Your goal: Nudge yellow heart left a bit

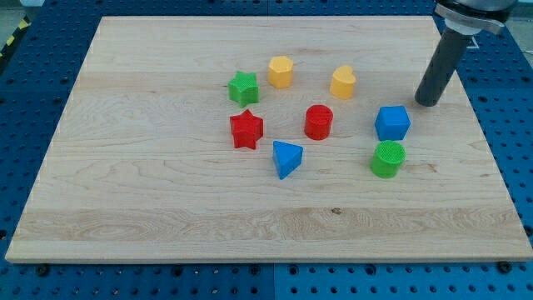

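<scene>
The yellow heart (342, 82) sits on the tabletop (150, 192) toward the view's top, right of the yellow hexagon (281, 72). My tip (427, 102) rests well right of it, apart. No pincer shows.

Pale wooden board (166, 208) on a blue perforated table (33, 83) — evenly lit.

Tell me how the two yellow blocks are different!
The yellow heart has a notch on top and a pointed end; the yellow hexagon has flat sides. The heart lies further toward the view's right, nearer my tip; the hexagon lies toward the view's left, beside the green star. The hexagon sits slightly nearer the view's top than the heart. Both are yellow, look similar in size, and rest on the board.
</scene>
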`<act>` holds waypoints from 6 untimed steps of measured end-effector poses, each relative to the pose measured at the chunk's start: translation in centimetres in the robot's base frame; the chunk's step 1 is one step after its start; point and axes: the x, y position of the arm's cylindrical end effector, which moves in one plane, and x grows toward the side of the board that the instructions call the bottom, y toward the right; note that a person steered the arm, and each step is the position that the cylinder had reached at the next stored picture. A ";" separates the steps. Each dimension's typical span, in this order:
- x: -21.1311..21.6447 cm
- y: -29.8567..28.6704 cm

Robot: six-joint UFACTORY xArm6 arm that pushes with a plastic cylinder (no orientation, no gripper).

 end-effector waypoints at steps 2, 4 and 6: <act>0.0 -3.8; 0.0 -8.8; 1.7 -13.1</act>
